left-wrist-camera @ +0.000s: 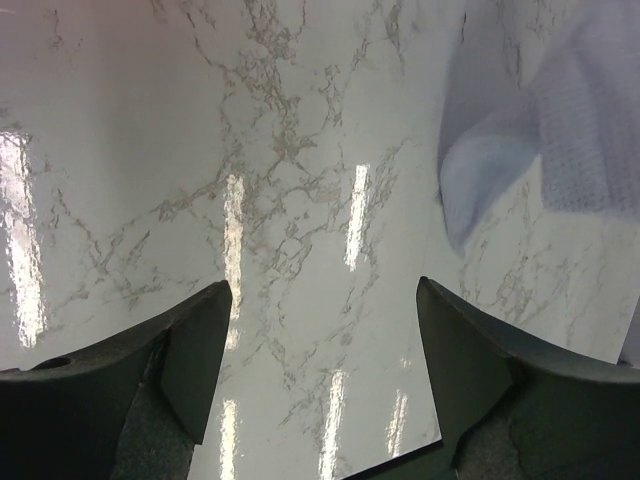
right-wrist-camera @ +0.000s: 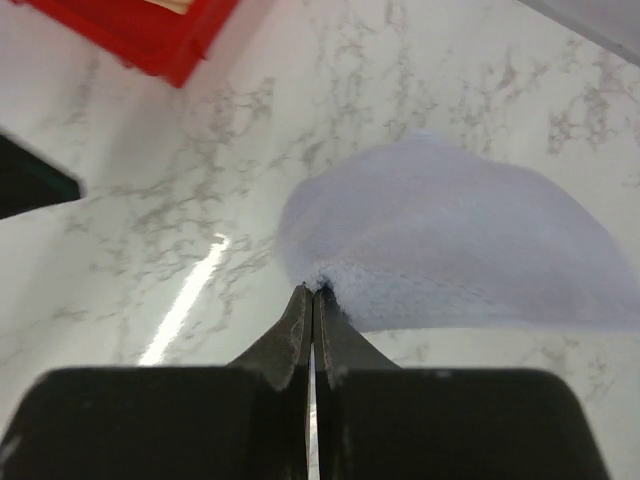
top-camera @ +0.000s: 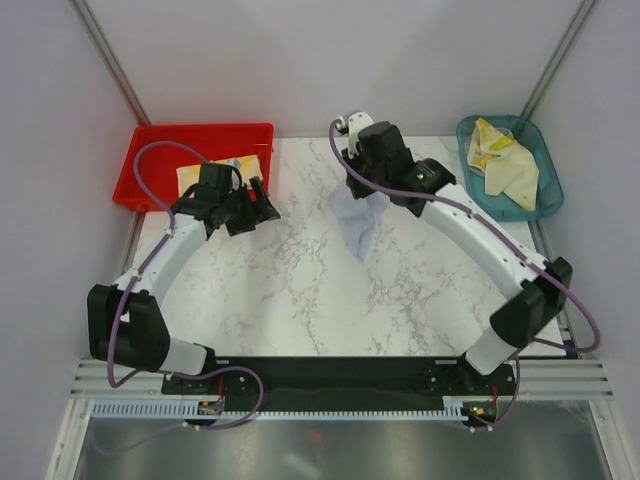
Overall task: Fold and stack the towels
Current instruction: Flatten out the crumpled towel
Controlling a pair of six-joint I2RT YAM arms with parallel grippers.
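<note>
My right gripper [right-wrist-camera: 312, 290] is pinched fully together, and the edge of the lavender-blue towel [right-wrist-camera: 450, 250] is caught right at its fingertips. The cloth bunches up to that point and spreads away from it over the marble table [top-camera: 300, 300]. That towel sits to the right of the red tray [top-camera: 200, 130], well apart from it, and from above it looks like a gathered shape tapering to a tip on the side away from the tray's far edge. My left gripper [left-wrist-camera: 322, 290] stands wide with nothing between its fingers. It hovers just off the tray's near right corner, between the tray and the towel, with only bare marble under its jaws and the towel off to its right. Inside the tray lies a cream-yellow towel [top-camera: 195, 175]. Far to the right of the tray, beyond the lavender-blue towel, a blue basket [top-camera: 552, 170] holds a yellow printed towel [top-camera: 490, 140] and another cream towel [top-camera: 515, 178].
</note>
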